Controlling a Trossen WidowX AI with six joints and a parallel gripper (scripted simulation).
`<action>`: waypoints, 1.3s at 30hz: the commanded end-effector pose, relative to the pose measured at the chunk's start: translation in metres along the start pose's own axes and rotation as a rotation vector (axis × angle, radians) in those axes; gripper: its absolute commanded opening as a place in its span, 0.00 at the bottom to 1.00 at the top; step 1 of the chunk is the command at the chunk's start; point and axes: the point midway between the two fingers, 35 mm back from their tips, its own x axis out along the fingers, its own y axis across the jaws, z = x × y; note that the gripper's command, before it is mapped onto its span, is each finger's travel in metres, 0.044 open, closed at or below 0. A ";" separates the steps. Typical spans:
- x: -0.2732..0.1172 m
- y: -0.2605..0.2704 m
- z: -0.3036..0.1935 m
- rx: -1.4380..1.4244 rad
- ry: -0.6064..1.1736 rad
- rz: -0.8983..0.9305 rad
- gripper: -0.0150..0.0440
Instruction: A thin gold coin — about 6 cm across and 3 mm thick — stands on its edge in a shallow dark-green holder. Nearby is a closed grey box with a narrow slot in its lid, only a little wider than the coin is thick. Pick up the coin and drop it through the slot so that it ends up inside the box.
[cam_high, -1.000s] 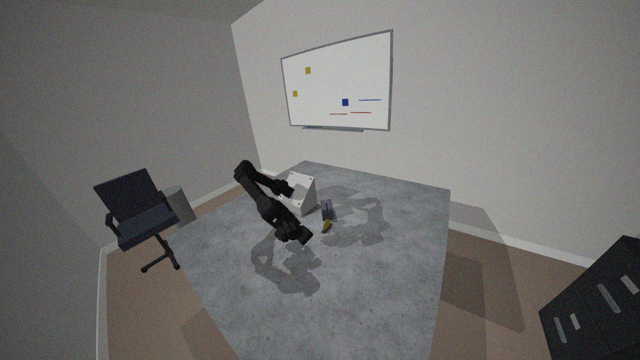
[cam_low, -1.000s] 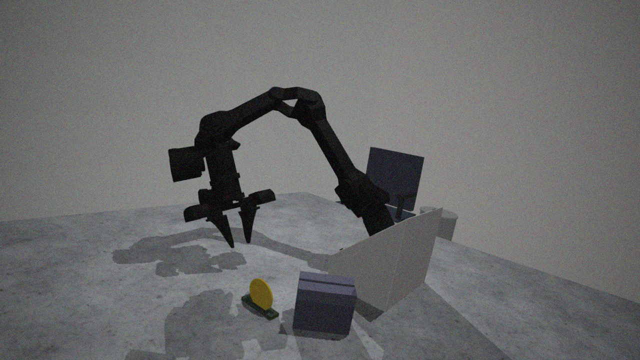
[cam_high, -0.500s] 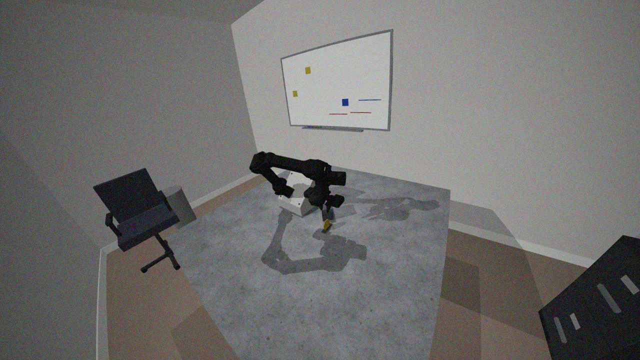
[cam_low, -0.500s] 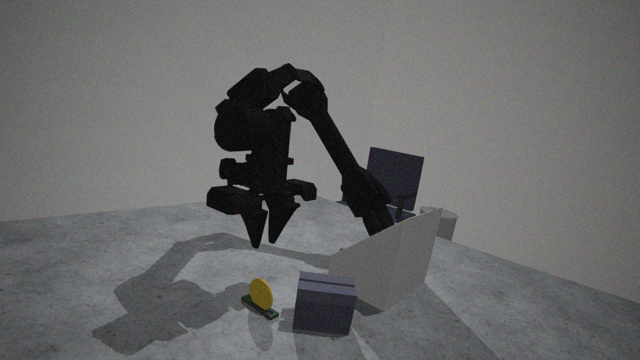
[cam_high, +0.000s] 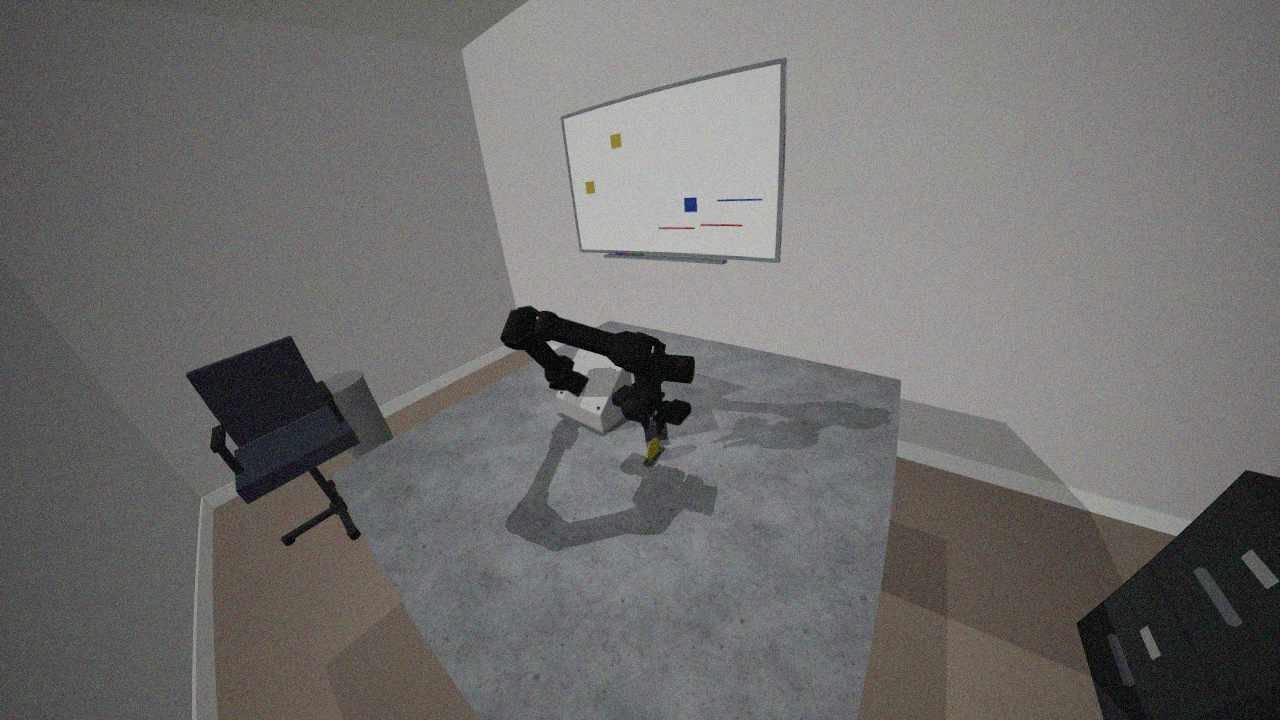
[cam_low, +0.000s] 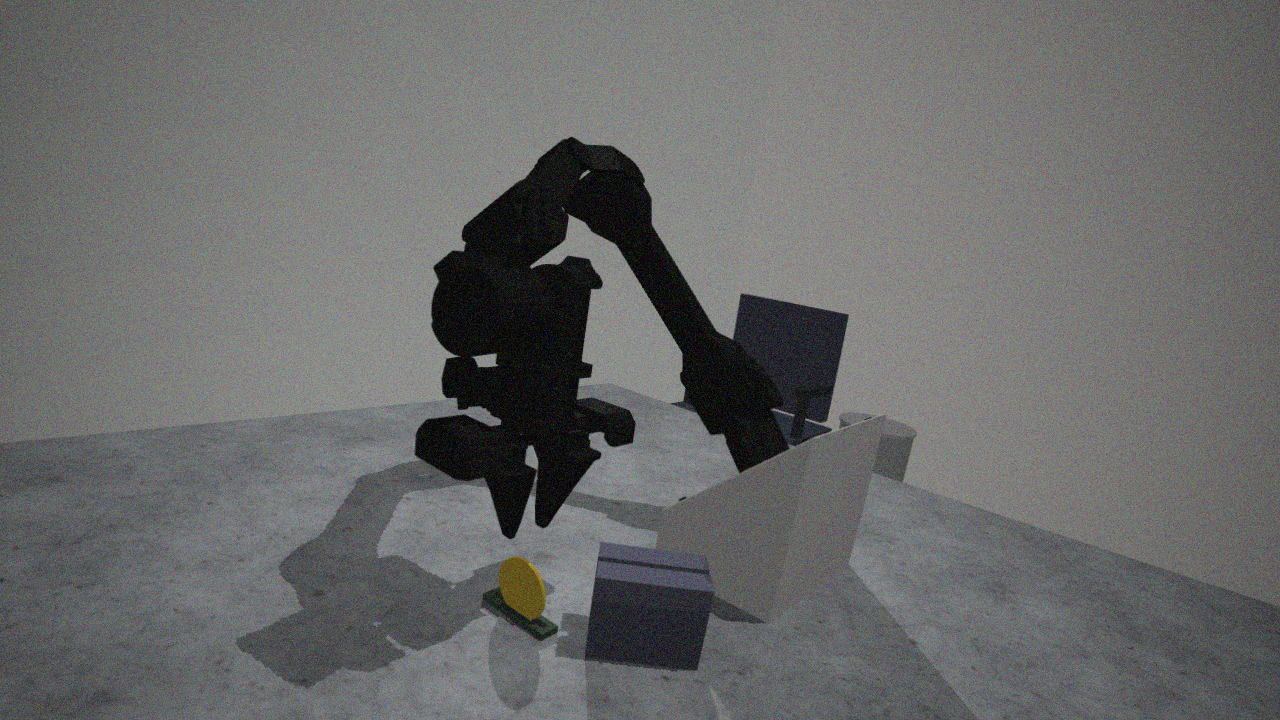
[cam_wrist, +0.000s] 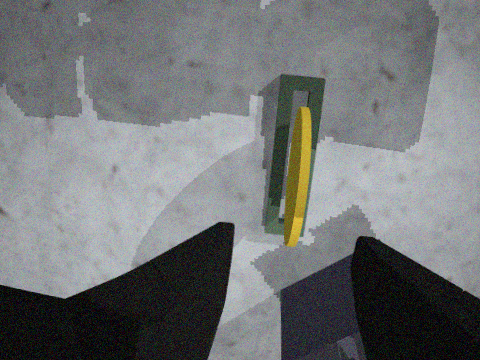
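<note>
The black six-joint arm (cam_low: 626, 259) reaches out from behind a white wedge-shaped stand (cam_low: 787, 510) and points its black two-fingered claw (cam_low: 529, 522) straight down at the mottled grey table top (cam_low: 179, 537). The claw is spread partway and pinches nothing; its tapered fingers are parted with open space between them.

To one side of the claw and lower, on the table, sits the closed grey box with a narrow slot in its lid (cam_low: 650, 604).

Directly below the claw, with a clear gap under the fingertips, the thin round gold coin (cam_low: 521, 587) stands on its edge in the shallow dark-green holder (cam_low: 519, 616). From the wrist view the coin (cam_wrist: 298, 176) is edge-on and lies ahead of the gap between the fingers, nearer the right one.

The step in hand appears to be the approach to the coin. The next move likely calls for centring the gap over the coin's rim, descending so a finger passes each flat face, then closing.
</note>
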 end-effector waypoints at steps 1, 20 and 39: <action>0.012 -0.002 0.001 -0.007 -0.008 -0.006 0.53; 0.039 -0.001 0.000 -0.007 -0.008 -0.006 0.53; 0.069 -0.003 0.001 -0.007 -0.010 -0.006 0.53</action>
